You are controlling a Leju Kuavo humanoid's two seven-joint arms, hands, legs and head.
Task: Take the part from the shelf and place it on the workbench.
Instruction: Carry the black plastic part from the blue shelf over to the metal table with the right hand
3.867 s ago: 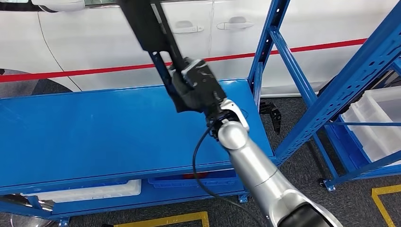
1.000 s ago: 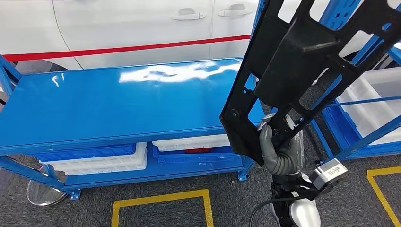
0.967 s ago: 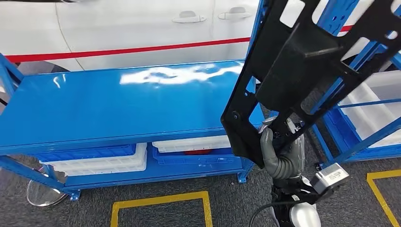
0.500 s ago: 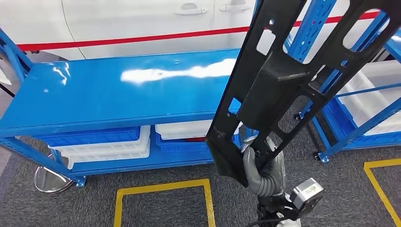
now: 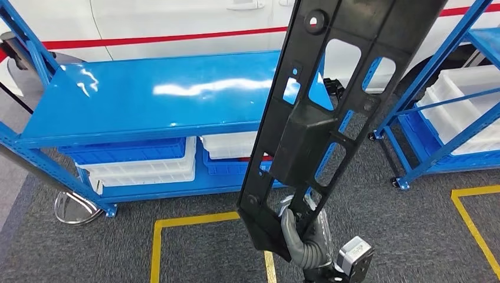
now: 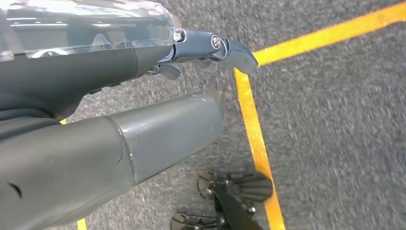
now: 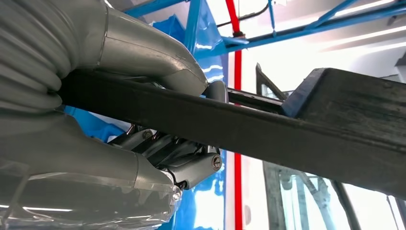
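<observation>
A blue workbench point(image 5: 147, 103) is seen at the left, its glossy top catching a streak of light, with a white car body and its red stripe point(image 5: 159, 38) behind it. On its lower shelf, a blue bin point(image 5: 127, 150) is stacked over a white bin point(image 5: 147, 172), and further white and blue bins point(image 5: 227, 154) are set beside them; their contents cannot be made out, apart from a small red patch near the part's edge. The part point(image 5: 330, 100), a long black plastic panel pierced by rectangular and rounded cut-outs, with a raised boxy block at mid-length and a round fastener near its upper end, is held upright and tilted in the air in front of the workbench, above grey carpet marked with yellow lines point(image 5: 194, 221). Its lower end is clasped by the right hand point(image 5: 303, 233), thumb on one face and fingers point(image 7: 186, 163) curled under the other. The left hand point(image 6: 143, 96) hangs over the floor, its fingers apart and nothing held. At the right, a blue shelf point(image 5: 436, 100) carries empty-looking white trays point(image 5: 466, 112).
</observation>
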